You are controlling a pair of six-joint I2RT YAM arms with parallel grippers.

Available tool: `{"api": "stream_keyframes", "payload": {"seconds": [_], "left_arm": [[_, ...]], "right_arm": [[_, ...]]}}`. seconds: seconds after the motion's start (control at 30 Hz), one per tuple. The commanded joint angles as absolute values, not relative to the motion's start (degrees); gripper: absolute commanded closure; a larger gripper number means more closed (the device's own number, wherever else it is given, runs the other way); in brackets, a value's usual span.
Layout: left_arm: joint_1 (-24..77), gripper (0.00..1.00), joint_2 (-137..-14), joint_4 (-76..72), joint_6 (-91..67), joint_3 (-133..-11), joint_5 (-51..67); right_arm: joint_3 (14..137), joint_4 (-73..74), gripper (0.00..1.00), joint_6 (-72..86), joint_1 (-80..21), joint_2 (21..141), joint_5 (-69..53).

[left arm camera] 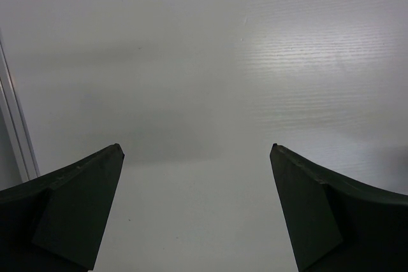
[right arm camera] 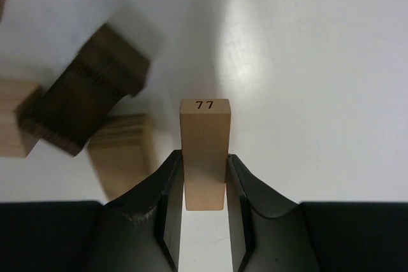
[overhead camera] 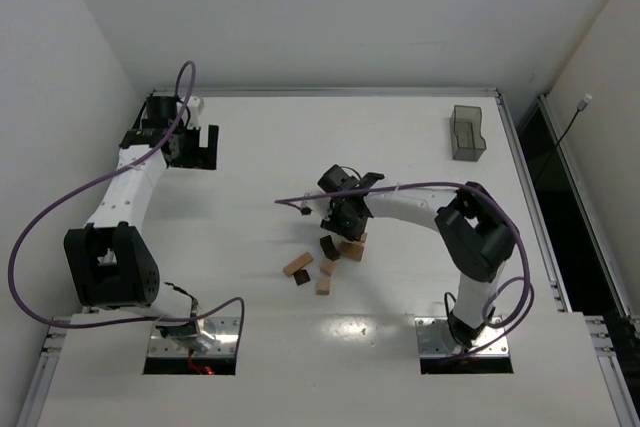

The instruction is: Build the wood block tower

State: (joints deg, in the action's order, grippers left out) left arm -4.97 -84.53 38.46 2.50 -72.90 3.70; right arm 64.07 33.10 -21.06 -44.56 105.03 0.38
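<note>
My right gripper (overhead camera: 343, 215) is shut on a light tan bar marked "77" (right arm camera: 204, 148), held by its sides just over the table. Beside it in the right wrist view are a blurred dark brown block (right arm camera: 89, 103) and two tan blocks (right arm camera: 121, 154) (right arm camera: 16, 125). From above, loose wood blocks lie under and in front of this gripper: tan ones (overhead camera: 296, 266) (overhead camera: 328, 267) (overhead camera: 352, 250) and dark ones (overhead camera: 302, 278) (overhead camera: 328, 245). No stacked tower shows in these views. My left gripper (overhead camera: 196, 146) (left arm camera: 196, 148) is open and empty over bare table at the far left.
A translucent grey bin (overhead camera: 467, 133) stands at the back right. The table's raised edge (left arm camera: 13, 132) runs close to the left gripper. A purple cable loops from each arm, one hanging over the table near the blocks (overhead camera: 290, 201).
</note>
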Motion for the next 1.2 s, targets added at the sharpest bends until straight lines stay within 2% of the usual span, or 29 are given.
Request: {"api": "stream_keyframes", "payload": {"seconds": [0.0,0.17,0.27,0.5,0.7,0.83,1.17], "left_arm": [[-5.63,0.00,-83.85,36.39,1.58,-74.18,4.57],[-5.63,0.00,-82.44,34.98,-0.88,-73.48,3.16],[-5.63,0.00,-81.92,33.49,-4.13,-72.77,-1.66],[-5.63,0.00,-81.91,33.49,-5.45,-73.64,-4.30],[-5.63,0.00,-83.67,35.24,-5.45,-74.88,-4.31],[-5.63,0.00,-83.67,35.77,-3.43,-75.41,-0.36],[-5.63,0.00,-86.22,36.91,-2.90,-76.46,-0.09]], "right_arm": [[70.73,30.41,1.00,-9.78,-41.41,102.91,6.13],[87.75,36.97,1.00,9.70,-34.82,109.85,12.99],[92.10,38.76,1.00,18.85,-34.19,114.43,18.35],[98.61,42.98,1.00,30.92,-31.56,123.47,9.86],[103.09,43.59,1.00,33.74,-30.85,127.78,8.34],[105.55,42.98,1.00,34.27,-29.54,130.95,9.05],[106.26,42.45,1.00,36.04,-27.77,134.29,7.47]]}}
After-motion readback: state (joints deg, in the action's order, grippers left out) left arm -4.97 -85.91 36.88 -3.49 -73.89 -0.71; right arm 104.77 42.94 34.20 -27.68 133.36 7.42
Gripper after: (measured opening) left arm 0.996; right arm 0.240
